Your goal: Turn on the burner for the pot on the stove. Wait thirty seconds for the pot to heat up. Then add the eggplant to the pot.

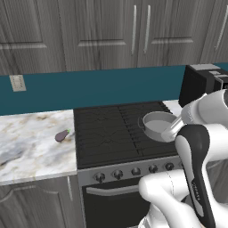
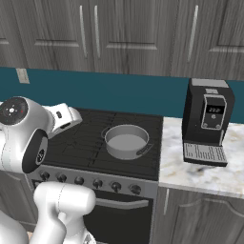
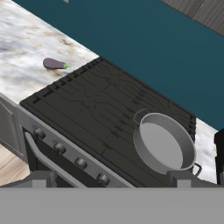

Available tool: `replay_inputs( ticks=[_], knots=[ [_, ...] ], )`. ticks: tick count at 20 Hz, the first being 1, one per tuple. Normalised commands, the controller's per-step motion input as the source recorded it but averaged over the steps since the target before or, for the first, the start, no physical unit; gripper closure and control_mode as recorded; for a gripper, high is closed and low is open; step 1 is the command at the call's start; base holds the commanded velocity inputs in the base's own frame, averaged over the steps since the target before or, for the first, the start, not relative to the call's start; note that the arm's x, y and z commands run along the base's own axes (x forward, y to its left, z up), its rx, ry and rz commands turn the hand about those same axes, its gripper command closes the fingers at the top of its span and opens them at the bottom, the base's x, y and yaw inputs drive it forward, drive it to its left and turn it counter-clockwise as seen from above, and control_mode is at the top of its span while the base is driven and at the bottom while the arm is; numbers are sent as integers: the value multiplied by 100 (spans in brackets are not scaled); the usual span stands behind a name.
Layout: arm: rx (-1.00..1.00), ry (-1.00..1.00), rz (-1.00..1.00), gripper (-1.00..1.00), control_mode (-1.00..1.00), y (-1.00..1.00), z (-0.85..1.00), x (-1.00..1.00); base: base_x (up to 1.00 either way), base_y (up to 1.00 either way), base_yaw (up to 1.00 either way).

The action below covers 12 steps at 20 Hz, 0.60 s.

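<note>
The stove (image 1: 107, 133) (image 2: 83, 138) (image 3: 92, 103) has a black grated top and a row of dark knobs (image 1: 133, 171) (image 2: 88, 182) (image 3: 70, 155) along its steel front. On its right side stands the grey pot (image 1: 159, 124) (image 2: 126, 141) (image 3: 164, 142), with nothing in it, on a burner (image 3: 127, 131) that looks like the other grate sections. No flame shows. The purple eggplant (image 1: 62, 135) (image 3: 54, 64) lies on the marble counter left of the stove. My gripper (image 3: 109, 181) hangs high above the stove's front, open, holding nothing.
A black coffee machine (image 1: 200, 82) (image 2: 208, 121) stands on the counter (image 2: 200, 176) right of the stove. Marble counter (image 1: 31, 151) stretches to the left below a wall outlet (image 1: 18, 83). Grey cabinets hang overhead. My own arm blocks part of both base views.
</note>
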Motion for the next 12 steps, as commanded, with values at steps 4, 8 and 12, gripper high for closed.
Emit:
replay_inputs(
  ticks=[4,8,12],
  knots=[
    [0,0,0,-100,-100,0,0,0,0,0,0],
    [0,0,0,-100,-100,0,0,0,0,0,0],
    [0,0,0,-100,-100,0,0,0,0,0,0]
  ],
)
